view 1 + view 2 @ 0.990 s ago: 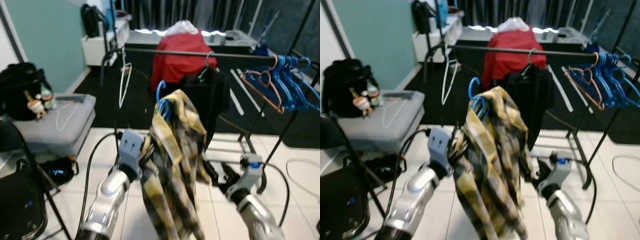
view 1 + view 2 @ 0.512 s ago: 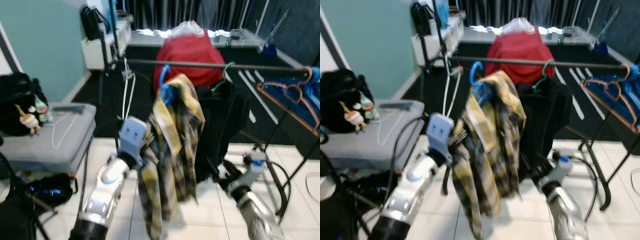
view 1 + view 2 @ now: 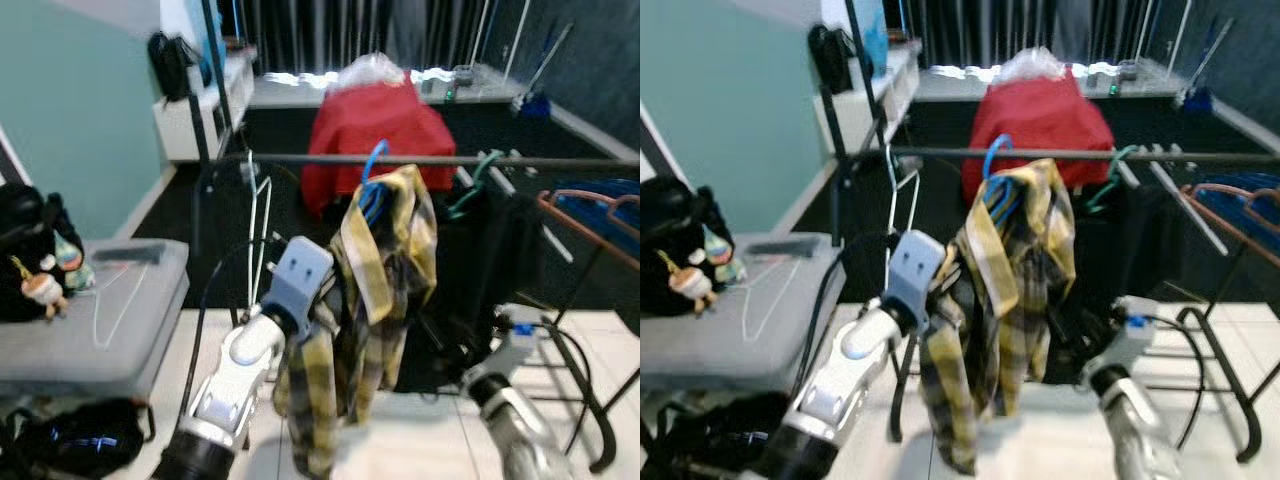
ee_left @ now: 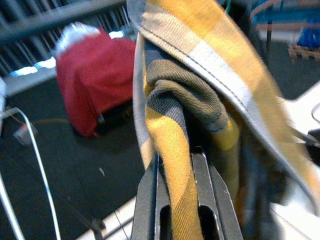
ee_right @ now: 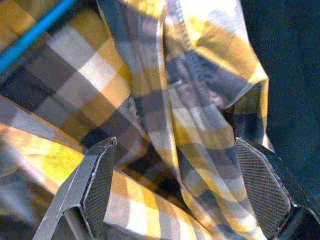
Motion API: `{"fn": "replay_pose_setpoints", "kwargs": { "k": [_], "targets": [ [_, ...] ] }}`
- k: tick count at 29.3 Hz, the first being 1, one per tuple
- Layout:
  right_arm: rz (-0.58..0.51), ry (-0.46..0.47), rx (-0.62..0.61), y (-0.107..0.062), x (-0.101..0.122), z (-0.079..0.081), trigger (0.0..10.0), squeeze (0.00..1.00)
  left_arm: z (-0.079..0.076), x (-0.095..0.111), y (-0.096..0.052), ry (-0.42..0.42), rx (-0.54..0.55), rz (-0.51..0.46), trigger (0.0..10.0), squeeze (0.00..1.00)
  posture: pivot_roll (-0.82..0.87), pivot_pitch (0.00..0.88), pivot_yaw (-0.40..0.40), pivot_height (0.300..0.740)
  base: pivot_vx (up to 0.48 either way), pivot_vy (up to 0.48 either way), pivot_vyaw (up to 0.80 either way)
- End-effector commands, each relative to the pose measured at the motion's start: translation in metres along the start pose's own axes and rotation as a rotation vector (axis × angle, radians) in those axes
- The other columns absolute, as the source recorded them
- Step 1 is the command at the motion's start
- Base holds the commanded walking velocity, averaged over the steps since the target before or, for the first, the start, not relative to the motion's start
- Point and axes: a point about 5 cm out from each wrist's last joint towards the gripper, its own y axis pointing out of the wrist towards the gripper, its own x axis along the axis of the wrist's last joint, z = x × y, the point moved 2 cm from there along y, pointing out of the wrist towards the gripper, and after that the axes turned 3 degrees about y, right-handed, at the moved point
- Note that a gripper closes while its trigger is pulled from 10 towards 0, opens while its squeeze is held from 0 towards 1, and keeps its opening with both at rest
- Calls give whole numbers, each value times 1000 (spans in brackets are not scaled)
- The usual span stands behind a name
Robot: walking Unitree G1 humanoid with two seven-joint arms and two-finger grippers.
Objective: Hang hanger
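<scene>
One blue hanger (image 3: 372,188) with the yellow shirt (image 3: 385,270), pinched in the left gripper (image 4: 176,200), should go up gently over the rail (image 3: 420,159), right gripper (image 5: 175,192) wide apart.

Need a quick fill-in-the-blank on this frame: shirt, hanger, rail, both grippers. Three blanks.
1. The left gripper is shut on the ____ plaid shirt.
2. The shirt hangs on a ____ hanger, its hook near the rail.
3. The right gripper, beside the shirt, has its fingers ____.

Missing words: yellow; blue; open
</scene>
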Motion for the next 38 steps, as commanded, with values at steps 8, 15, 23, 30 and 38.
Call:
{"fn": "replay_pose_setpoints", "kwargs": {
  "k": [8,15,23,30,38],
  "targets": [
    [8,8,-19,-3,1,-6,10000,0,47,-19,-22,55,100,85,10000,0,-172,0,19,740,0,0,0],
    [14,16,-16,-3,0,-6,10000,0,79,-41,-63,143,199,181,10000,0,-159,0,13,740,0,0,0],
    [18,21,-14,-3,1,-6,10000,0,95,-51,-103,272,191,264,10000,0,-135,0,3,740,0,0,0],
    [18,26,-13,-1,2,-6,10000,0,70,-6,-67,118,130,-29,10000,0,-141,0,1,740,0,0,0],
    [11,29,-19,0,2,-6,10000,0,33,17,-29,-71,38,-158,10000,0,-153,0,12,740,0,0,0]
  ]
}}
